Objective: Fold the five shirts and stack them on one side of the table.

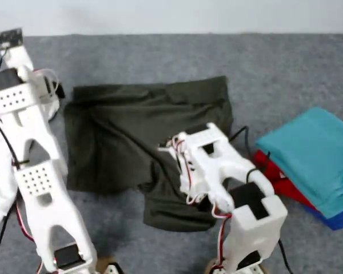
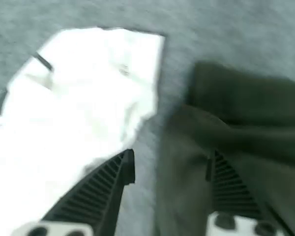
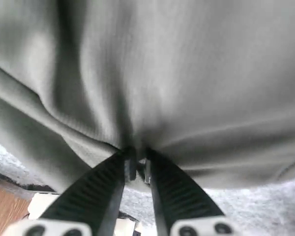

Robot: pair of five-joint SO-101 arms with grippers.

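On the grey felt table (image 1: 160, 51), the dark olive cloth shirt (image 1: 120, 137) lies spread at centre, between our arms. Our right gripper (image 3: 136, 162) is clamped on a fold of it. Our left gripper (image 2: 169, 160), jaws apart, hangs over the shirt's left edge, beside the crumpled white shirt (image 2: 83, 98), so we judge that edge the left arm's to take.

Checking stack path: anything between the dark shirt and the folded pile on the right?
Nothing lies there: bare grey cover separates the dark shirt from the folded pile. The right gripper, shut on the shirt, has its own arm and a black cable over that gap.
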